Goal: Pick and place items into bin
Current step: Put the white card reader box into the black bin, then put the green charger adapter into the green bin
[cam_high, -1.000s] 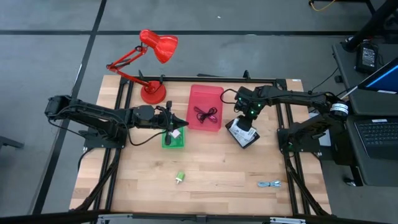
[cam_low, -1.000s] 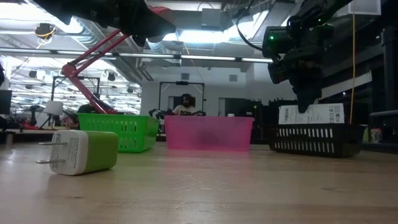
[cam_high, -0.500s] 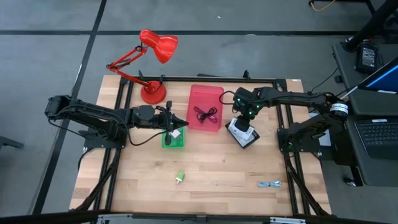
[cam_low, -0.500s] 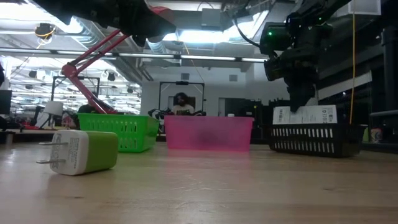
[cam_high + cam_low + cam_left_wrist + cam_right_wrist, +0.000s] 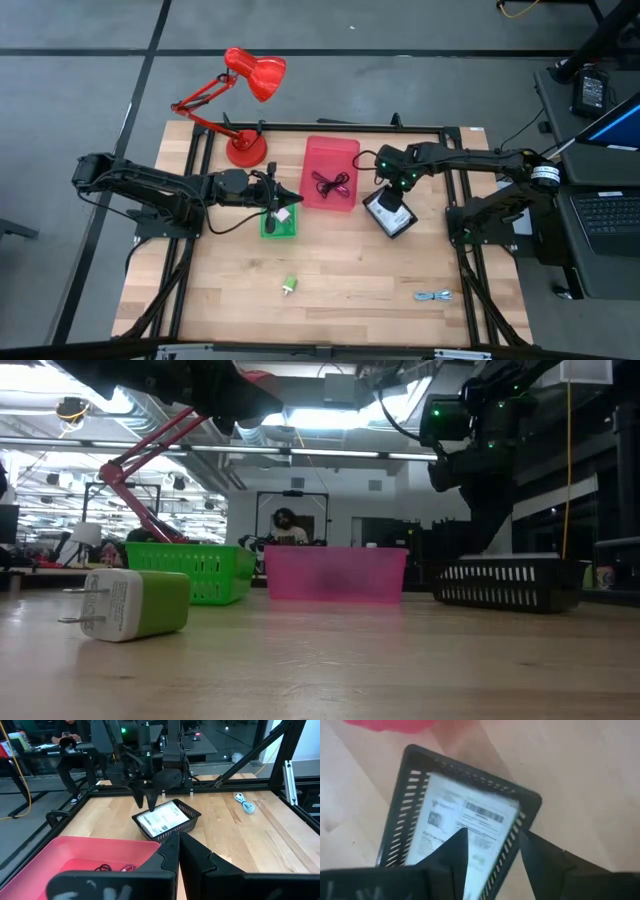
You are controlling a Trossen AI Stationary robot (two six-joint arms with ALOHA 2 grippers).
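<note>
I have the right gripper (image 5: pixel 393 193) hanging just over the black slotted bin (image 5: pixel 391 215), its fingers spread apart and gripping nothing, with a white printed packet (image 5: pixel 462 827) lying flat inside that bin. My left gripper (image 5: pixel 283 196) sits pinched closed over the green bin (image 5: pixel 279 224), and I see nothing between its fingers. Dark coiled cables (image 5: pixel 330 183) lie in the pink bin (image 5: pixel 330 151), while the green charger (image 5: pixel 288 285) and the blue-grey cable (image 5: pixel 434 296) rest on the bare table (image 5: pixel 350 270), well apart from every bin
</note>
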